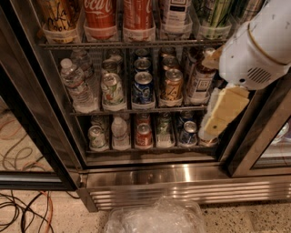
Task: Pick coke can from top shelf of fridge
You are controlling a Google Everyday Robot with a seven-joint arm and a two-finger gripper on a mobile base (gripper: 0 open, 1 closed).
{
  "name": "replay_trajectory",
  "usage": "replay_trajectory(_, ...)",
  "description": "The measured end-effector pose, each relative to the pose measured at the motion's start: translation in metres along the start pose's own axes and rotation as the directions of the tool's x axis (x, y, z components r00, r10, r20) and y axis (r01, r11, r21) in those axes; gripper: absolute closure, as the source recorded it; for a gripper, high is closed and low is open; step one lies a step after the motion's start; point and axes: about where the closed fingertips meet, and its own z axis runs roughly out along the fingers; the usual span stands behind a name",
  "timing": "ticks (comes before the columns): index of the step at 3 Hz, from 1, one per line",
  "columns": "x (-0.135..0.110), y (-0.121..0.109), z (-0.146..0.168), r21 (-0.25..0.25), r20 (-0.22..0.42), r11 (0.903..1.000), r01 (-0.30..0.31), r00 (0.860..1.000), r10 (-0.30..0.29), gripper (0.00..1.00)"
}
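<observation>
The coke can (pixel 100 16) is red with white script and stands in a clear tray on the top shelf (pixel 132 44) of the fridge (pixel 182 177), left of centre and cut off by the frame's top edge. A second red can (pixel 137 13) stands just right of it. My gripper (pixel 217 122), cream-coloured under a white arm housing (pixel 257 50), hangs at the right in front of the middle and lower racks. It is below and well to the right of the coke can, and it holds nothing that I can see.
The middle rack holds a water bottle (pixel 77 84), a blue can (pixel 143 86), a gold-orange can (pixel 173 84) and a dark bottle (pixel 200 79). Short cans line the lowest rack (pixel 144 135). The black door frame (pixel 34 118) stands at the left. Cables (pixel 22 209) and a clear plastic wrap (pixel 157 216) lie on the floor.
</observation>
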Motion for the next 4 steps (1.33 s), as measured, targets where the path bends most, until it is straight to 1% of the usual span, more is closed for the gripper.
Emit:
replay_trajectory(1, -0.036, 0.008, 0.000, 0.050, 0.093, 0.9972, -0.056, 0.994, 0.051, 0.00)
replay_trajectory(2, -0.069, 0.022, -0.017, 0.112, 0.174, 0.9857, -0.126, 0.979, 0.106, 0.00)
replay_trajectory(3, -0.069, 0.022, -0.017, 0.112, 0.174, 0.9857, -0.126, 0.979, 0.106, 0.00)
replay_trajectory(4, -0.087, 0.027, -0.010, 0.133, 0.233, 0.9813, -0.139, 0.967, 0.105, 0.00)
